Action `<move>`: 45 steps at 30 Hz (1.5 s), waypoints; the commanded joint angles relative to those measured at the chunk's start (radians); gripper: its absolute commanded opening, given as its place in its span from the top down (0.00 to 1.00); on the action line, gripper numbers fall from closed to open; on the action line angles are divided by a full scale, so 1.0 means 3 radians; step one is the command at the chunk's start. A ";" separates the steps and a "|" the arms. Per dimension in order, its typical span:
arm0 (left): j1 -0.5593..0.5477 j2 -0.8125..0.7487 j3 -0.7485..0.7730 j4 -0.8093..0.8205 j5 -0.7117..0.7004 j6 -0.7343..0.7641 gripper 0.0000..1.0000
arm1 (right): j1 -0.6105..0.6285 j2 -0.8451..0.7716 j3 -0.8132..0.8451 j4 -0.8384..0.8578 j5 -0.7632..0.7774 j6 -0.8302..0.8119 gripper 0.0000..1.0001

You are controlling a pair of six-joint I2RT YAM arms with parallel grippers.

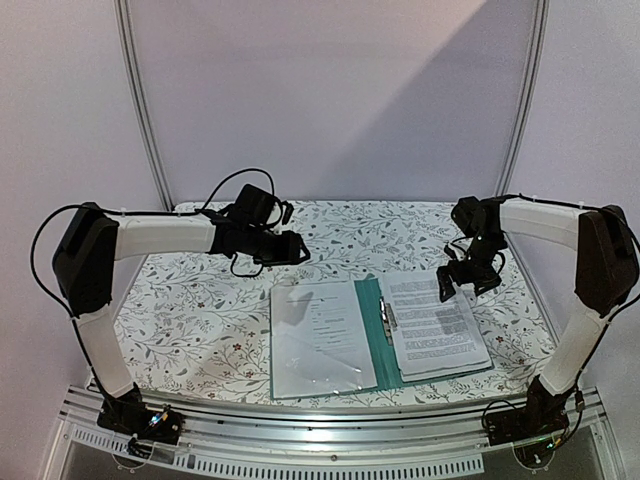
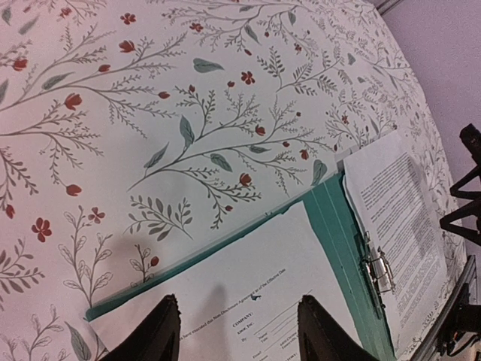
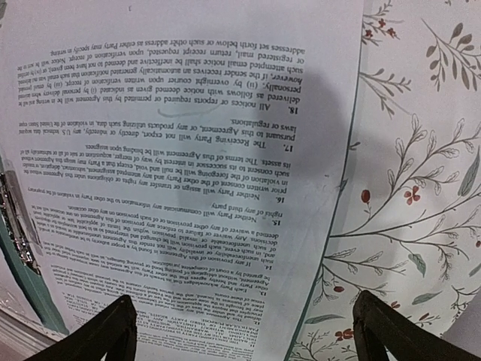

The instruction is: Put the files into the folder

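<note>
- The teal folder [image 1: 367, 335] lies open and flat on the desk [image 1: 200, 310], near its front edge and between the two arms.
- A silver clip [image 1: 387, 315] sits on the folder's spine, at the inner edge of the right half.
- A stack of printed sheets [image 1: 437, 325] lies on the right half, slightly askew, with its inner edge beside the clip.
- A mostly blank white sheet [image 1: 315, 340] with a few printed lines covers the left half.
- The right fingers [image 3: 98, 338] stand wide apart over the printed sheets, with nothing between them.
- The left fingers [image 2: 154, 338] are apart and empty, over the far edge of the left sheet.
- The desk has a floral-patterned cover.
</note>
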 commanded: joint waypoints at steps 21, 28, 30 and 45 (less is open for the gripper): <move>-0.0786 -0.1022 -0.0847 0.1443 -0.0808 0.1076 0.07 | 0.0022 -0.1423 -0.1005 0.2165 0.1480 0.0282 0.01; -0.0834 -0.0843 -0.0638 0.1184 -0.1391 0.0962 0.00 | -0.0088 -0.2393 -0.2315 0.3310 0.1173 0.0429 0.01; -0.0836 -0.0821 -0.0604 0.1188 -0.1404 0.0924 0.00 | -0.0087 -0.2334 -0.2223 0.3136 0.0970 0.0390 0.01; -0.0858 -0.0030 -0.0120 0.1275 -0.0945 0.0281 0.03 | -0.0031 -0.1693 -0.2076 0.2692 -0.0297 0.0517 0.02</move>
